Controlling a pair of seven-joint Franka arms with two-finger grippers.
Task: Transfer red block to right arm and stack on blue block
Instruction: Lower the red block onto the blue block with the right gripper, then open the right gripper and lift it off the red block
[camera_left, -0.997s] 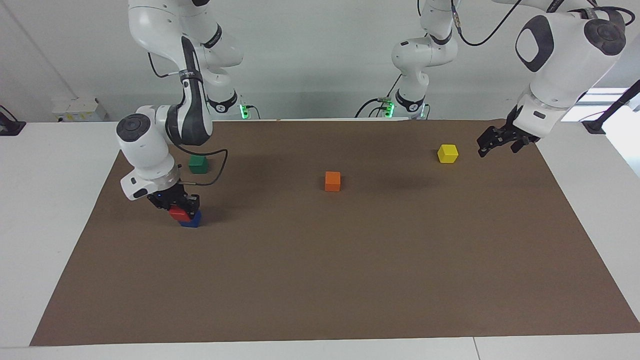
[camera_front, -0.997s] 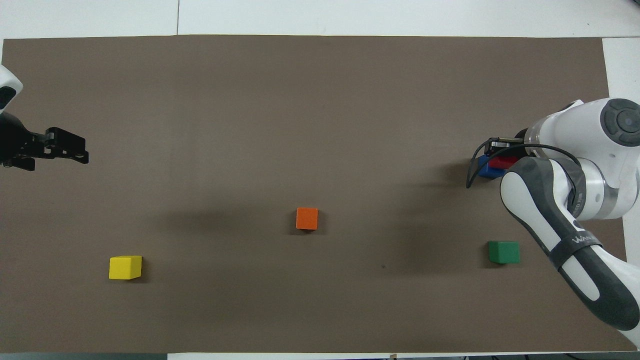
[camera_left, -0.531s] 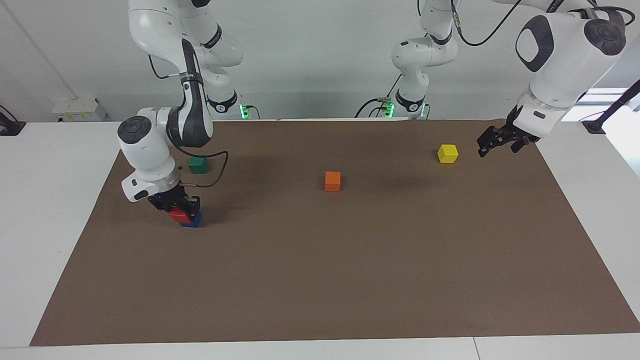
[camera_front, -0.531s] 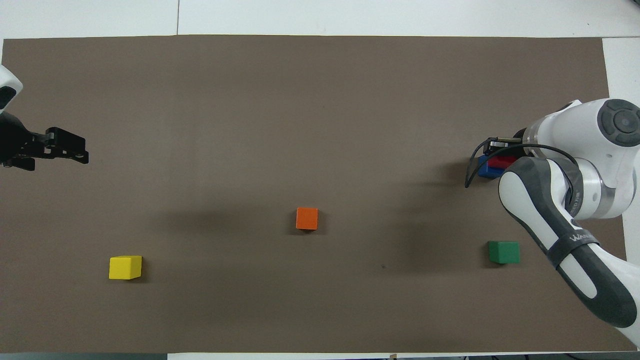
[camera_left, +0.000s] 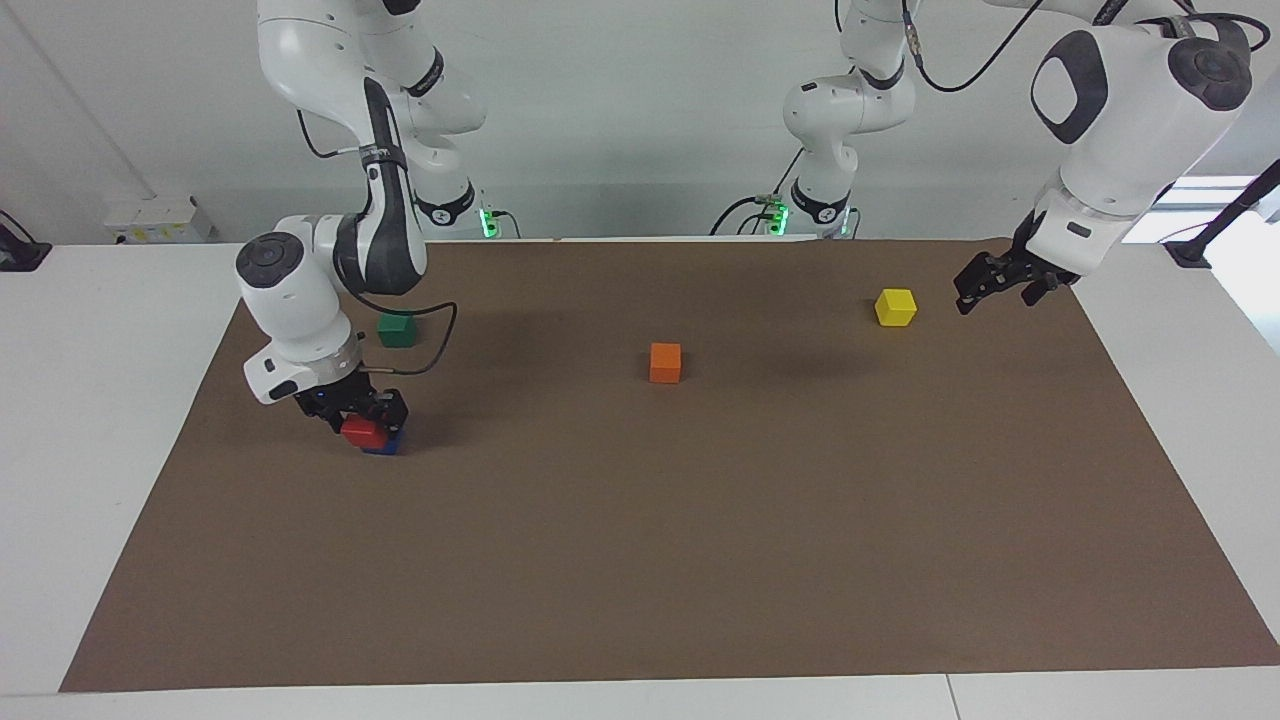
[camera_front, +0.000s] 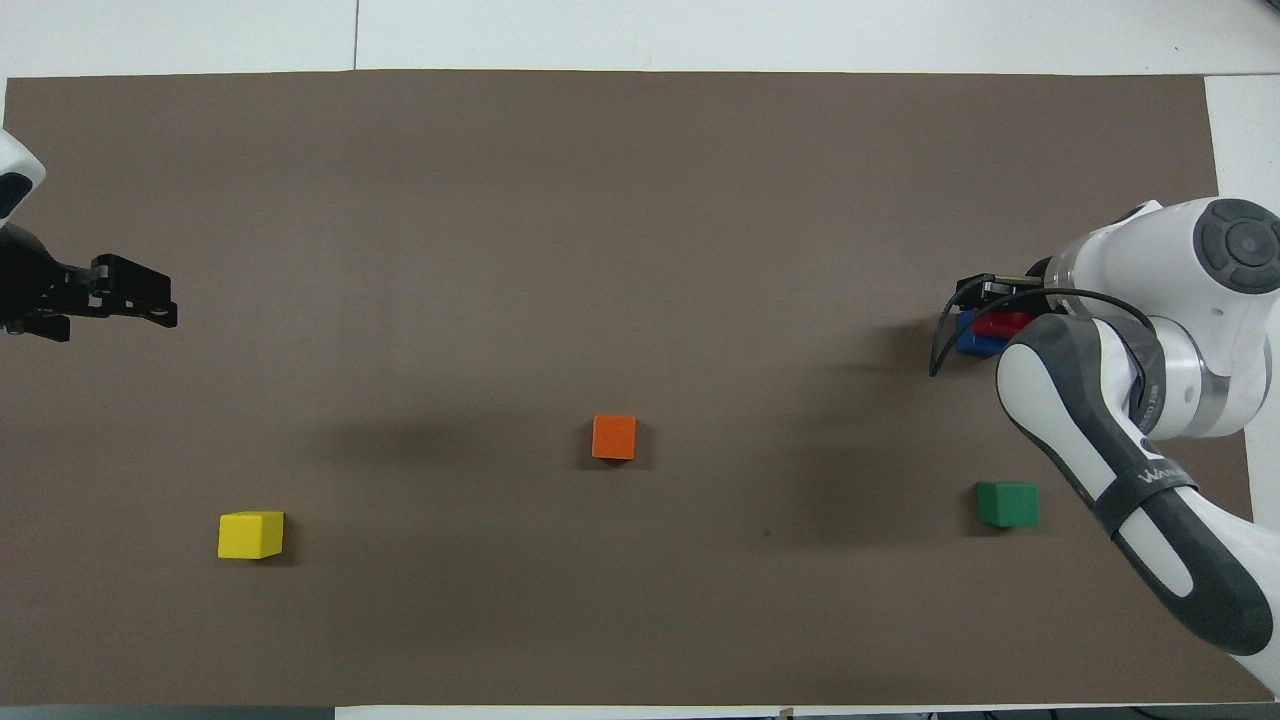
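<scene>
The red block (camera_left: 362, 432) (camera_front: 1003, 323) rests on the blue block (camera_left: 390, 446) (camera_front: 973, 345) toward the right arm's end of the table, sitting slightly askew on it. My right gripper (camera_left: 368, 417) (camera_front: 992, 306) hangs low over the stack, open, with a finger on either side of the red block. The right arm's wrist hides most of the stack in the overhead view. My left gripper (camera_left: 985, 285) (camera_front: 150, 305) waits open and holding nothing, in the air beside the yellow cube at the left arm's end.
A green cube (camera_left: 397, 329) (camera_front: 1007, 503) lies nearer to the robots than the stack. An orange cube (camera_left: 665, 362) (camera_front: 614, 437) sits mid-table and a yellow cube (camera_left: 895, 307) (camera_front: 250, 534) toward the left arm's end. A brown mat (camera_left: 700, 560) covers the table.
The right gripper's fingers have spread apart, letting go of the red block, which stays on the blue block. The left arm has not moved.
</scene>
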